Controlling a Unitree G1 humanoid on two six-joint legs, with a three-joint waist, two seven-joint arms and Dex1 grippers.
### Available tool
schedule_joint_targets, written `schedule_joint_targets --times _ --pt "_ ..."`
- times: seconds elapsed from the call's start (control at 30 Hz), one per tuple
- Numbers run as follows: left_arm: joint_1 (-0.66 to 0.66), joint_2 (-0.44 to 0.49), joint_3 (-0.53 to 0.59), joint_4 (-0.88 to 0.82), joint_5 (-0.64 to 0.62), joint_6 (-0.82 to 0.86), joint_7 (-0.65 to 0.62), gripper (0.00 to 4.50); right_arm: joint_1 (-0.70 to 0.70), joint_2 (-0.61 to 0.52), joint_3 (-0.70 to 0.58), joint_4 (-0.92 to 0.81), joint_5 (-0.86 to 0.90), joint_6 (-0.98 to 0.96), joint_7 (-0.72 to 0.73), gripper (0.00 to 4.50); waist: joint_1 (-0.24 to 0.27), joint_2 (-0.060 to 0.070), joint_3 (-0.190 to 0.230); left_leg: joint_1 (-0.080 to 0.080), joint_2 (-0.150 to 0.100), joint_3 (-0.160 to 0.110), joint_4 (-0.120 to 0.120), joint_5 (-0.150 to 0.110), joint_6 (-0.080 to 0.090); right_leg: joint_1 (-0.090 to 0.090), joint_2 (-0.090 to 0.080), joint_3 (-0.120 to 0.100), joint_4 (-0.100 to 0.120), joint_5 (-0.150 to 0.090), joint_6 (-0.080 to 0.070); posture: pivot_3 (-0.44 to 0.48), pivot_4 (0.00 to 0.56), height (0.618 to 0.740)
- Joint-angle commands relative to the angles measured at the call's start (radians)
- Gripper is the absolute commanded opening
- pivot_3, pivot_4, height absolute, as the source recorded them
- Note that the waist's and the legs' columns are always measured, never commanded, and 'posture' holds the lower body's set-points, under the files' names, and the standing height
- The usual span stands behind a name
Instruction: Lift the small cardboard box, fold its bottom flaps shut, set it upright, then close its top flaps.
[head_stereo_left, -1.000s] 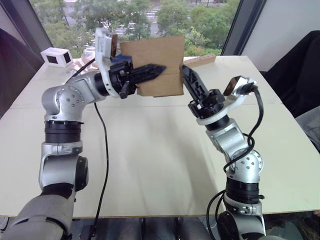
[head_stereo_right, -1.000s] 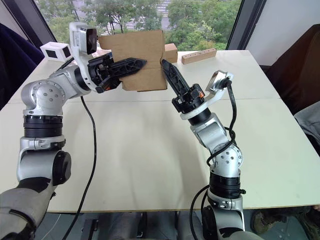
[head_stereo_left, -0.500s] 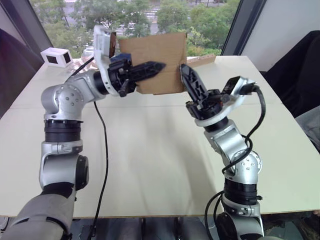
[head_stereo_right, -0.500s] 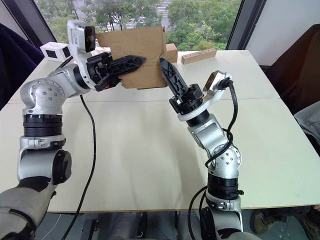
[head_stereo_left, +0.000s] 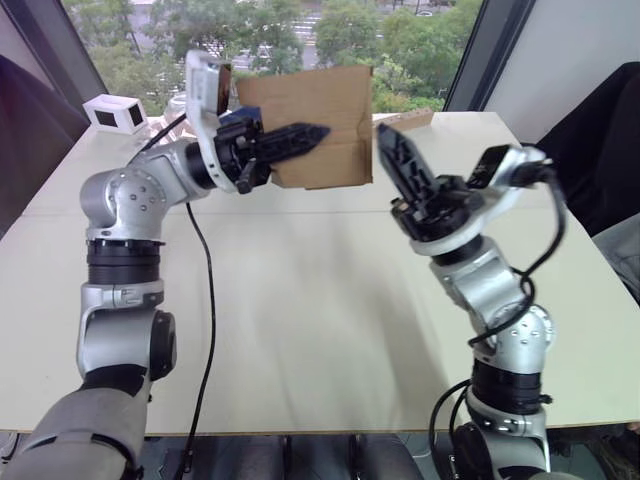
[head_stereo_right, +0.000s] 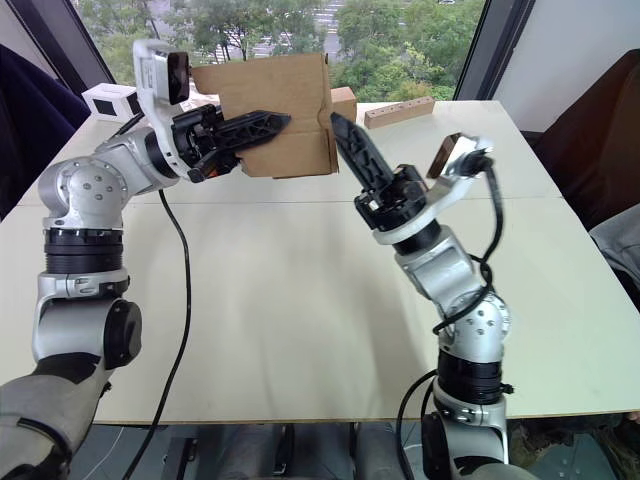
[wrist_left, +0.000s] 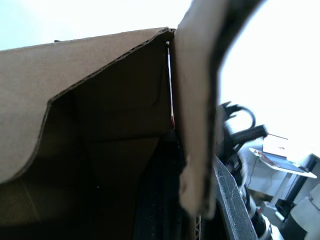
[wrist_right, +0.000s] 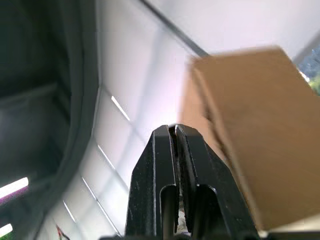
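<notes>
Our left gripper (head_stereo_right: 262, 124) keeps the plain brown cardboard box (head_stereo_right: 290, 95) clamped aloft; our closed, empty right gripper (head_stereo_right: 343, 128) has backed off its side, and the bottom flaps look folded in.

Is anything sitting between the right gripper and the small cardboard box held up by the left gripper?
Nothing visible. The right gripper, fingers shut, is beside the small cardboard box's right edge with only air between them; the left gripper holds the box above the table.
</notes>
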Motion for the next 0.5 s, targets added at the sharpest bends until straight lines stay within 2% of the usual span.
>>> schedule_joint_targets --times 0.03,0.17,0.5 --pt "-0.016 0.011 -0.004 -0.020 -0.010 0.004 -0.016 0.00 -0.017 -0.044 -0.052 0.002 -0.031 -0.040 -0.008 0.17 0.000 0.000 0.000 0.000 0.000 0.000 0.000 0.000 0.000 0.000 0.000 0.000 0.000 0.000 0.000 0.000 0.150 0.740" --pt "-0.021 0.008 -0.014 -0.011 -0.009 0.003 -0.024 0.00 -0.009 -0.120 -0.010 0.048 -0.162 -0.021 0.037 0.17 0.000 0.000 0.000 0.000 0.000 0.001 0.000 0.000 0.000 0.000 0.000 0.000 0.000 0.000 0.000 0.000 0.150 0.740" --pt "-0.018 0.005 -0.046 -0.014 0.010 -0.006 -0.044 0.00 -0.042 -0.064 0.106 0.056 -0.265 -0.014 0.111 0.17 0.000 0.000 0.000 0.000 0.001 0.000 0.000 0.000 0.000 0.000 0.001 0.000 0.000 0.000 0.000 0.000 0.150 0.740"
